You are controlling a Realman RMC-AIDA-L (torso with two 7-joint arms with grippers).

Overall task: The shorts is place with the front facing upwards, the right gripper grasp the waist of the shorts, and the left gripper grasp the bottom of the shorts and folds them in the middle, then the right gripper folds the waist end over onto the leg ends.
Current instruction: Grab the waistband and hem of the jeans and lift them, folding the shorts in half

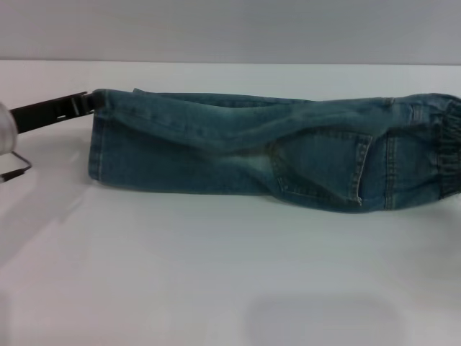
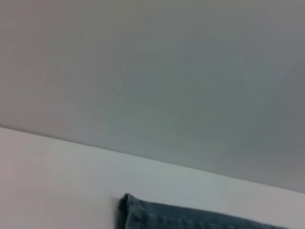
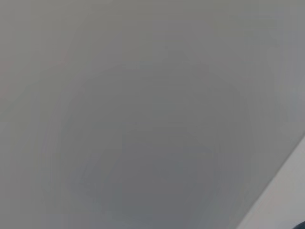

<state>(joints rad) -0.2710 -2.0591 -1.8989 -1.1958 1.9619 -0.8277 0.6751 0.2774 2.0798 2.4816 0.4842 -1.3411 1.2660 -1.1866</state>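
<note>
The shorts (image 1: 274,151) are held up off the white counter (image 1: 216,274) already folded lengthwise into 1 long strip, long axis running left-right across the head view. The waist end (image 1: 443,148), with the puckered elastic and a stitched pocket beside it, sits at the far right edge of the head view; the leg ends (image 1: 97,137) sit at the left. The left gripper (image 1: 90,103) comes in from the left, its black finger reaching to the upper far corner of the hem, touching it; the jaws are most likely closed on denim, though only 1 dark finger shows and the tip merges with the cloth. A thin black loop hangs lower left, off the cloth. The left wrist view shows only a hem corner of the shorts (image 2: 143,212) above the counter and the grey wall. The right gripper is not in any view; the right wrist view shows blank grey wall and a sliver of counter, so its jaws are unknown. Judgement: the middle fold looks done, and what remains is carrying the waist end over onto the leg ends. That move runs along the long axis, right to left, and the right arm's side is nearer the waistband. The left gripper at the hem would need to clear or pin.
</note>
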